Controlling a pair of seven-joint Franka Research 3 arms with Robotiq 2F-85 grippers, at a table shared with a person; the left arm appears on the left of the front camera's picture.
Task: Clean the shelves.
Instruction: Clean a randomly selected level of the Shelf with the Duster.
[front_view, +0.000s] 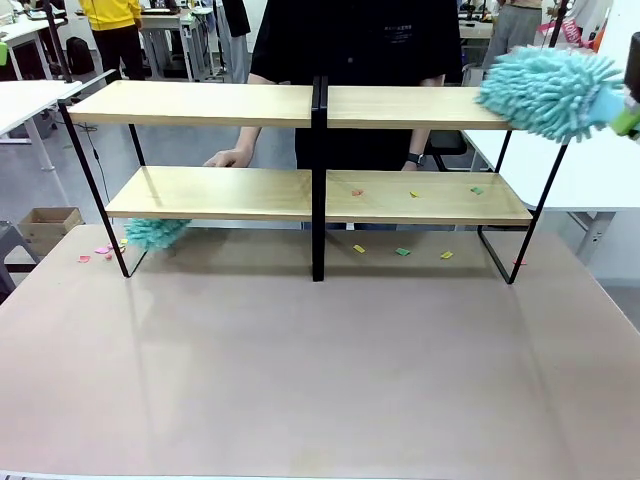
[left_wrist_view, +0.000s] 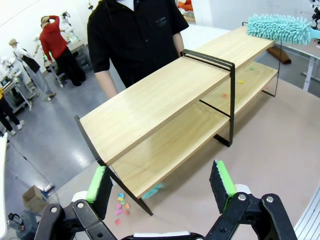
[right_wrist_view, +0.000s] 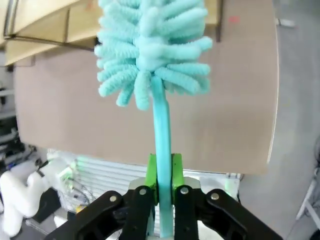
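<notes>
The shelves (front_view: 200, 104) stand across the far half of the table, two wooden boards split by a black centre post (front_view: 318, 180). My right gripper (right_wrist_view: 163, 172) is shut on the handle of a teal fluffy duster (right_wrist_view: 150, 45), whose head (front_view: 548, 92) rests at the right end of the top board. A second teal duster (front_view: 155, 232) lies under the lower board's left end. My left gripper (left_wrist_view: 160, 182) hangs open and holds nothing, above the table in front of the shelves (left_wrist_view: 160, 95). Small paper scraps (front_view: 414, 194) dot the lower board's right half.
More scraps (front_view: 402, 251) lie on the table under the right half, and pink ones (front_view: 100, 252) by the left leg. A person in black stands behind the shelves, one hand (front_view: 232, 157) at the lower board. White tables (front_view: 25, 100) flank the sides; a cardboard box (front_view: 50, 225) sits on the floor.
</notes>
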